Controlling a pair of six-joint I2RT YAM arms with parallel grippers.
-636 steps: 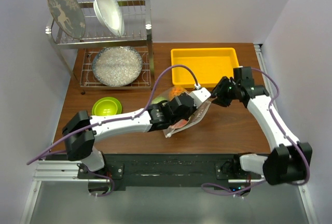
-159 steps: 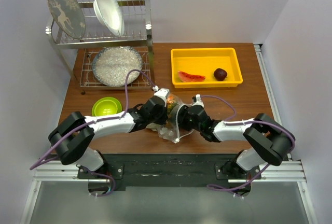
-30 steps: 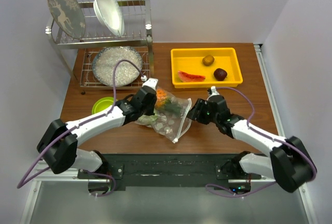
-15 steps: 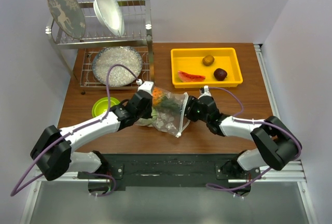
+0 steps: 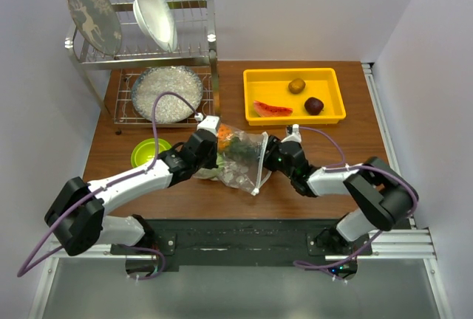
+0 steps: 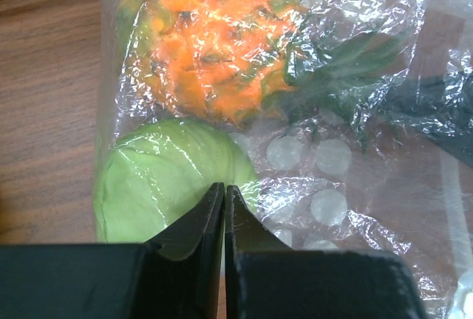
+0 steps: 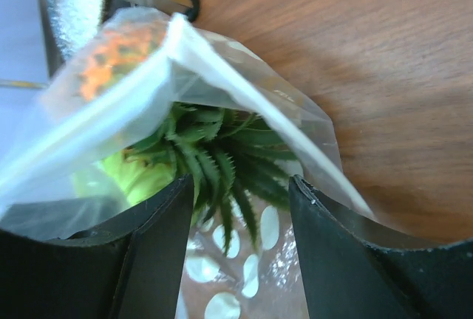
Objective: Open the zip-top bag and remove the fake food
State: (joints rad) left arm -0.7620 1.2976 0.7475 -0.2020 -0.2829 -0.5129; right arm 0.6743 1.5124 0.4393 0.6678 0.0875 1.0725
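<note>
The zip-top bag (image 5: pixel 244 167) lies mid-counter (image 5: pixel 332 149) between the two arms, its mouth facing right. The left pincer (image 6: pixel 223 197) is pressed together just over the green round fruit (image 6: pixel 159 186), with the orange pineapple (image 6: pixel 211 46) beyond it inside. The right pincer (image 7: pixel 240 182) is spread at the open mouth, pineapple leaves between its fingers. In the yellow tray (image 5: pixel 292 71) sit the watermelon slice (image 5: pixel 272 109), kiwi (image 5: pixel 296 86) and dark ball (image 5: pixel 314 105).

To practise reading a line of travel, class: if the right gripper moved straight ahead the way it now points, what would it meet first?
Probably the pineapple's green leaves, just inside the open mouth of the zip-top bag. The right gripper has its jaws open around them, though depth is hard to judge.
</note>
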